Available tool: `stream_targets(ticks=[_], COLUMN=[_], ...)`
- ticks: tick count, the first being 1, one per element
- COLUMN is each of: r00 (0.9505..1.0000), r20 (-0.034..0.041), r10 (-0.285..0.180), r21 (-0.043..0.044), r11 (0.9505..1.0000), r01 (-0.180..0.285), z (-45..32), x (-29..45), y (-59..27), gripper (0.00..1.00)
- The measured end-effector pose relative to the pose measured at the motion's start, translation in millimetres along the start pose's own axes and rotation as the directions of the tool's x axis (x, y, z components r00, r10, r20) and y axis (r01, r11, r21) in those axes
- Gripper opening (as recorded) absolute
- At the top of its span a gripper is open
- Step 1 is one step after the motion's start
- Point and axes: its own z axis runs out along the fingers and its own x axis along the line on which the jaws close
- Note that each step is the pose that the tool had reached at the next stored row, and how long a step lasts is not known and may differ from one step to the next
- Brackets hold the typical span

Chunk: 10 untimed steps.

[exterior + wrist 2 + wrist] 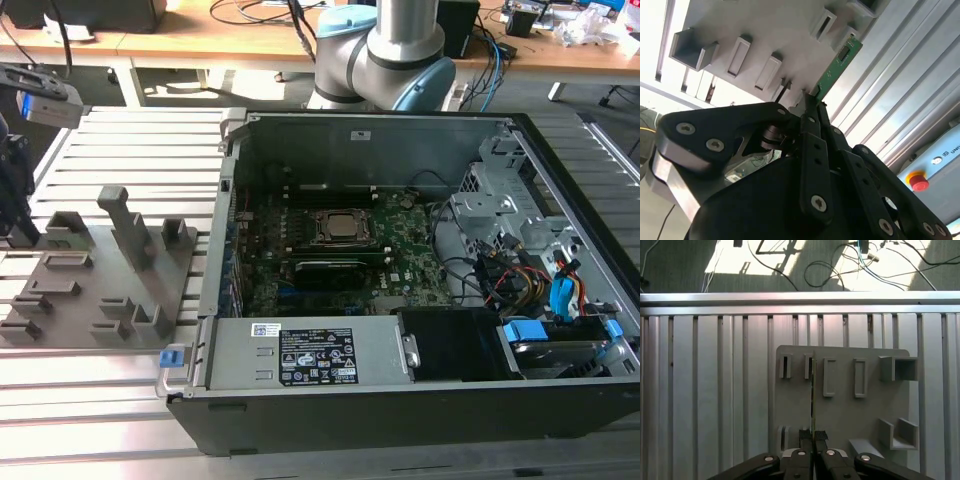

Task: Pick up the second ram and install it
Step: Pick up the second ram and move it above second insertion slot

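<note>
In both wrist views my gripper (812, 104) (813, 436) is shut on the second ram (839, 66), a narrow green board. The first wrist view shows the second ram (813, 395) edge-on as a thin line. It reaches from my fingertips toward the grey holder plate (765, 30) (845, 405), with its far end close beside a slot block. I cannot tell whether it touches the plate. In the exterior view my gripper (14, 205) hangs over the far corner of the holder plate (100, 285) at the exterior view's left edge. The motherboard (400, 255) lies in the open computer case (300, 415).
The case sits on a ribbed aluminium table (120, 400). Upright grey blocks (128, 225) stand on the holder plate. Inside the case are the CPU socket (340, 228), cable bundles (510, 275) and a drive cage (505, 190). The arm's base (385, 60) stands behind the case.
</note>
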Motion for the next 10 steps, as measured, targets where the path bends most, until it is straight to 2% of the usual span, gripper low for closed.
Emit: stream_targets(ticks=[2,10], r00=[1.0,1.0], r20=[-0.001,-0.0024], r10=[0.0,0.0], r21=[0.0,0.0001], r11=[1.0,1.0], r01=[0.0,0.0], z=[-8.0,-23.0], x=[0.1,0.3], y=[0.3,1.0], gripper=[0.14,0.14])
